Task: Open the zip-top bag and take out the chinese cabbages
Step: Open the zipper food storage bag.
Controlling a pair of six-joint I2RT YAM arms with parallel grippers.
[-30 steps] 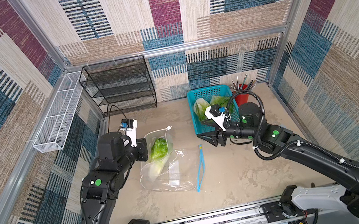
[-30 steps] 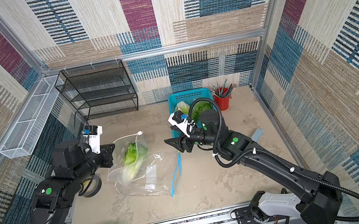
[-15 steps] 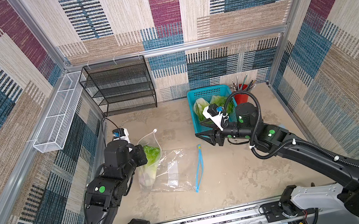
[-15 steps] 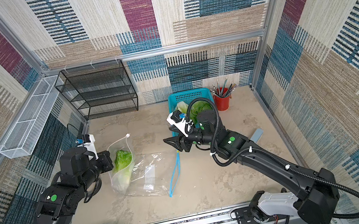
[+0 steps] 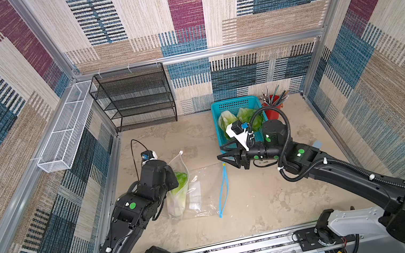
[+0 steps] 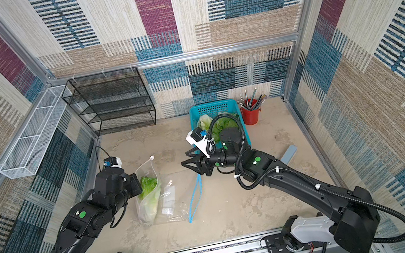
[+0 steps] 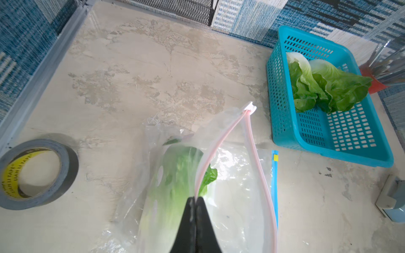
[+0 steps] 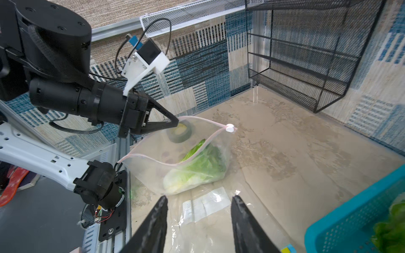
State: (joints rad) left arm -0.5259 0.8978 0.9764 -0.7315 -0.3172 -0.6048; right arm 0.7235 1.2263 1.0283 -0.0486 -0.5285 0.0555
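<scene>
One chinese cabbage (image 8: 197, 170) is left to remove. It lies inside the zip-top bag (image 8: 149, 153), on the table at the left side of the workspace. Two cabbages (image 7: 324, 85) are already in the teal basket (image 7: 282, 122) at the far right.

Left gripper (image 7: 195, 198): clenched on the bag's pink zip rim, holding one lip up so that the mouth gapes.

Right gripper (image 8: 198, 198): released, jaws apart, nothing between them. It hangs above the table, well apart from the bag.

Governing relation: the bag lies to the left of the right gripper, with its mouth turned upward and toward that gripper. The cabbage's long axis runs from the white base, low in the bag and nearer the robot's base, up to the green tips just inside the mouth.

The left arm is nearer but is occupied with the rim. I therefore judge that the reach falls to the right arm, entering through the mouth and meeting the leafy end first.

Caution: a second flat bag (image 5: 201, 189) with a blue zip lies on the table under the line of approach. I would keep the jaws above it.
</scene>
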